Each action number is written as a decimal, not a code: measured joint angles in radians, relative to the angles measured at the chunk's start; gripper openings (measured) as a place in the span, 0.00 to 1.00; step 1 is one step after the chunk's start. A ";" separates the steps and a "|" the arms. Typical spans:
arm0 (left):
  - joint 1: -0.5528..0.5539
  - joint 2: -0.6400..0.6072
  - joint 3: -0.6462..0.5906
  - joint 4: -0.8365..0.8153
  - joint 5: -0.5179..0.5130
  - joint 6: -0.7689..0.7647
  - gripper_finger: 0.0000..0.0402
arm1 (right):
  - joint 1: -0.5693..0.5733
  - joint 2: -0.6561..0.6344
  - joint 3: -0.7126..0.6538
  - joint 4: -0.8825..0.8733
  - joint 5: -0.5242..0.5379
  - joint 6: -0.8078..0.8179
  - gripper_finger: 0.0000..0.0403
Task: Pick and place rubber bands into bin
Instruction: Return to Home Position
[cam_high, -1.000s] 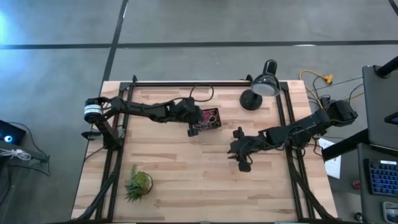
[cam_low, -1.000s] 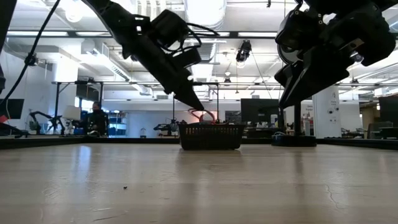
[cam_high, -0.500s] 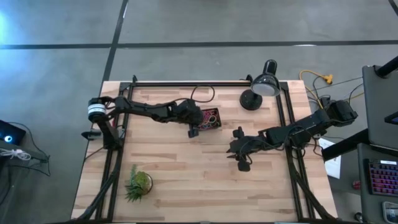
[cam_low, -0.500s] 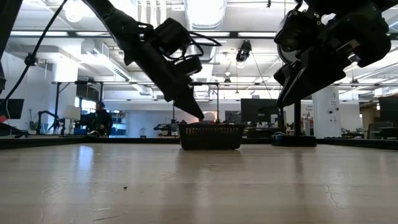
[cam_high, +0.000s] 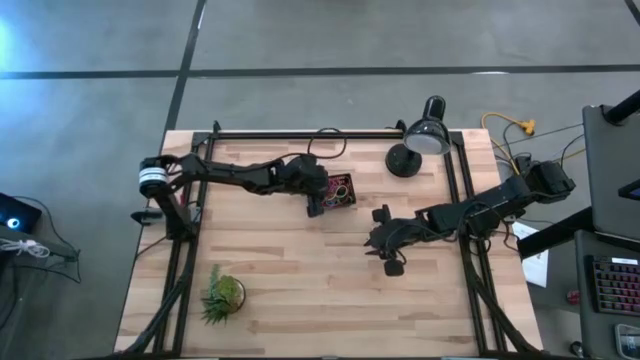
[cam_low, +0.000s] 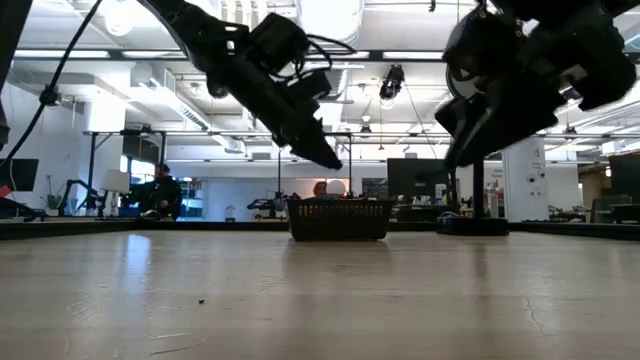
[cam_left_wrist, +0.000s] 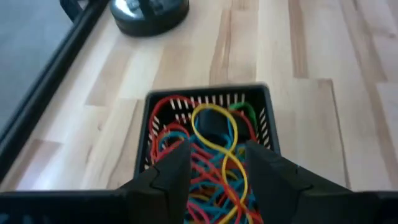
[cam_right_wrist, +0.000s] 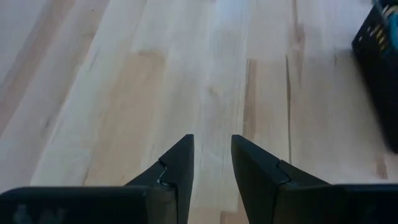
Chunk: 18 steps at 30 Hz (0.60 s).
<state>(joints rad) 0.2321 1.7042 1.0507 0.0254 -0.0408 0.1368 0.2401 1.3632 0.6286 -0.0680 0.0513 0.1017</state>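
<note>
The small black rectangular bin with slotted walls (cam_high: 349, 199) sits on the pale wooden bench (cam_high: 300, 285), about midway between its left and right edges and nearer the edge where the black round-based desk lamp (cam_high: 415, 146) stands. It holds a tangled heap of thin rubber bands (cam_left_wrist: 217, 163) in red, yellow, blue and green, with a yellow one lying on top. No bands show on the bare wood around it.

The left end effector (cam_high: 316, 206) hangs over the side of the bin that faces away from the lamp. Its two dark fingers (cam_left_wrist: 176, 167) are partly open, narrower than the heap, and hold nothing. In the low view its tip is clear above the bin's rim (cam_low: 340, 203).

The right end effector (cam_right_wrist: 211, 148) is well apart from the bin, over open wood toward the right edge. Its fingers are parted by a narrow gap and are empty.

Wide bare bench lies between the bin and the opposite edge. The only thing there is a spiky green potted plant (cam_high: 224, 294) near the left corner.

Half a second ago the left tip was down at the bin's rim. It has since risen, and the right arm has hardly moved.
</note>
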 joint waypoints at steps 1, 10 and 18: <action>0.000 -0.007 0.003 0.000 0.000 0.000 0.34 | 0.000 0.000 0.006 0.000 0.001 -0.004 0.25; -0.002 -0.175 0.004 -0.006 -0.002 0.001 0.34 | -0.015 -0.022 0.191 -0.050 0.130 -0.244 0.25; -0.029 -0.437 -0.074 0.050 0.009 0.088 0.34 | -0.069 -0.208 0.297 -0.084 0.297 -0.417 0.25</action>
<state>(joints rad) 0.2027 1.2668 0.9767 0.0750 -0.0316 0.2250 0.1713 1.1549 0.9257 -0.1516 0.3482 -0.3155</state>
